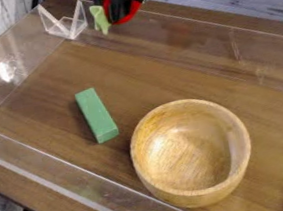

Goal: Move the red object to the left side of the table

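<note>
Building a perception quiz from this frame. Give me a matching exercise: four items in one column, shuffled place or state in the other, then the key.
Items:
1. red object
2. green block
3. wooden bowl
4. gripper

Places/states:
A. lying flat on the table, left of the bowl
B. at the top edge of the view, shut on the fruit
C. held off the tabletop at the far end
D. upright and empty, near right part of the table

Pairs: 1-C, 2-A, 3-D, 4-B
</note>
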Controlling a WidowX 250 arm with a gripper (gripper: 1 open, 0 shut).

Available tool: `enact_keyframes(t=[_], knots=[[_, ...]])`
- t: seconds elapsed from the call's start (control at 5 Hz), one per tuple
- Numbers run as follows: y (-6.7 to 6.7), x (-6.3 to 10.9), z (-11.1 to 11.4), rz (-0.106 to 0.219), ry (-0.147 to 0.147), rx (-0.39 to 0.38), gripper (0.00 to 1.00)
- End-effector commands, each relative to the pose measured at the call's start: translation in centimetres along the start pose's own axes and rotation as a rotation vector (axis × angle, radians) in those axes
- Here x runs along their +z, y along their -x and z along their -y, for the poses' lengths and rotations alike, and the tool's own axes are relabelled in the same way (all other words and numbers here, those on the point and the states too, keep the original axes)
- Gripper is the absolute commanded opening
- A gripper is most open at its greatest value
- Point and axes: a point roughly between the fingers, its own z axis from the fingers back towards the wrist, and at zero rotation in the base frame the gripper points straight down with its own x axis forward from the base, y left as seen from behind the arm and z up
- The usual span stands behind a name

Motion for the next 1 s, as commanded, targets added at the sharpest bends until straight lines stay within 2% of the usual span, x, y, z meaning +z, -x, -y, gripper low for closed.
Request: enact_keyframes(t=[0.0, 0.4, 0.8], knots=[[-1.0, 1.8, -0.4, 0.063, -0.024, 0.01, 0.0], [0.7, 1.7, -3.6, 0.046, -0.018, 0.063, 0.0], [2.9, 0.3, -7.4, 0.013, -0.021, 0.104, 0.0]])
